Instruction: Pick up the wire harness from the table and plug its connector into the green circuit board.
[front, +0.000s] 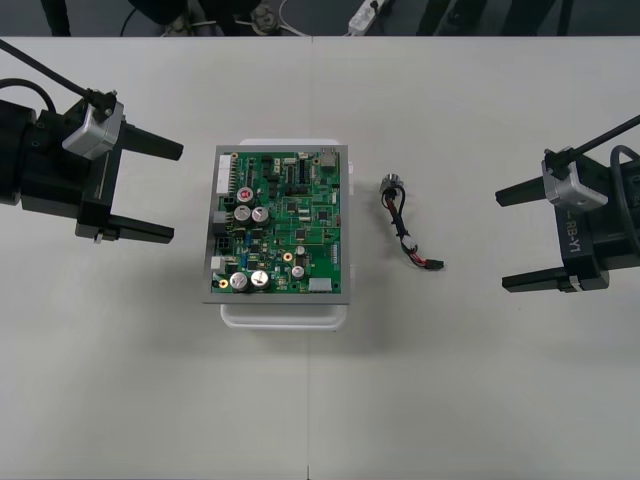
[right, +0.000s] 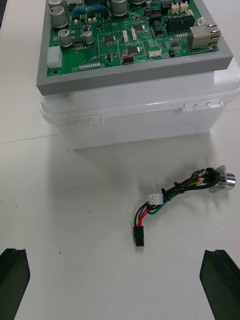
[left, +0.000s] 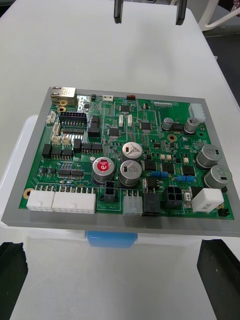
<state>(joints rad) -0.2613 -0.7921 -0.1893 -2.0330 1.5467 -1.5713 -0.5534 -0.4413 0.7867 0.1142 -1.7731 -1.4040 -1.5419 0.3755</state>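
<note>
The green circuit board (front: 280, 222) sits on its white base (front: 285, 313) at the table's middle. Just right of it the wire harness (front: 407, 235) lies loose on the table, its metal socket (front: 392, 184) at the far end and its black plug (front: 434, 265) at the near end. My right gripper (front: 502, 241) stands open to the right of the harness, apart from it. In the right wrist view the plug (right: 138, 235) lies ahead, between the wide-apart fingers (right: 12, 280). My left gripper (front: 175, 192) is open left of the board (left: 130, 160).
A blue latch (left: 111, 239) sits on the base's side facing the left gripper. Bare table (front: 320, 410) spreads in front of and behind the board. Cables and a power strip (front: 365, 12) lie on the dark floor beyond the far edge.
</note>
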